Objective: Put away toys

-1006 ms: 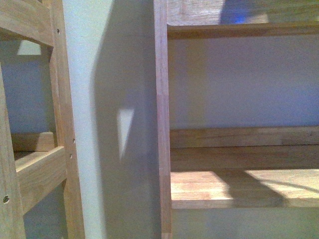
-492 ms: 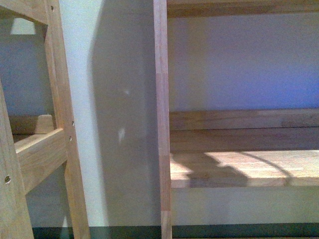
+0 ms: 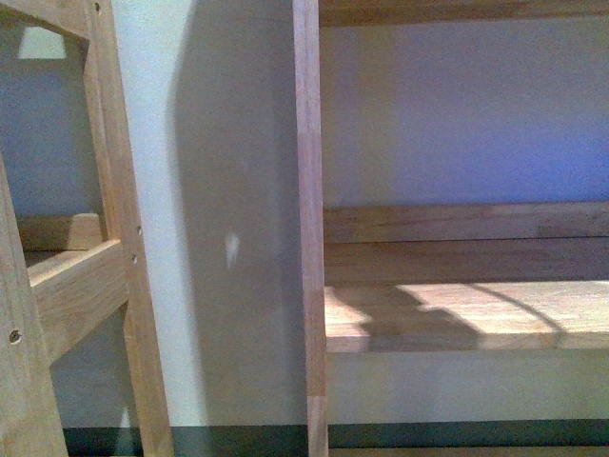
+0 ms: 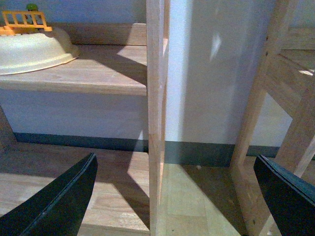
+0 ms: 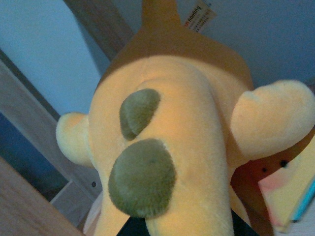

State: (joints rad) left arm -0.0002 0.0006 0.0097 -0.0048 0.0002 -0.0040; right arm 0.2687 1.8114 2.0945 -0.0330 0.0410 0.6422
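The plush animal (image 5: 167, 147) fills the right wrist view: orange-yellow fur, two dark rounded spots, paler limbs at either side and a sewn label near its darker upper part. My right gripper (image 5: 182, 228) is shut on it, and its dark fingers (image 5: 130, 230) barely show under the plush. In the left wrist view my left gripper (image 4: 172, 206) stands open with nothing held. Its black fingers (image 4: 59, 206) sit wide apart on either side of a wooden upright (image 4: 156, 123). Neither gripper shows in the front view.
A wooden shelf board (image 3: 466, 319) lies right of an upright post (image 3: 306, 228), with a ladder-like frame (image 3: 90, 286) at the left. The wall (image 3: 219, 190) has dark skirting (image 3: 238, 440). A cream bowl-shaped thing (image 4: 29, 51) with an orange toy fence (image 4: 22, 20) sits on a low shelf.
The front view has sunk: the shelf board sits higher in the picture, the upper shelf has moved up to a thin strip at the top, and the dark skirting has come into view.
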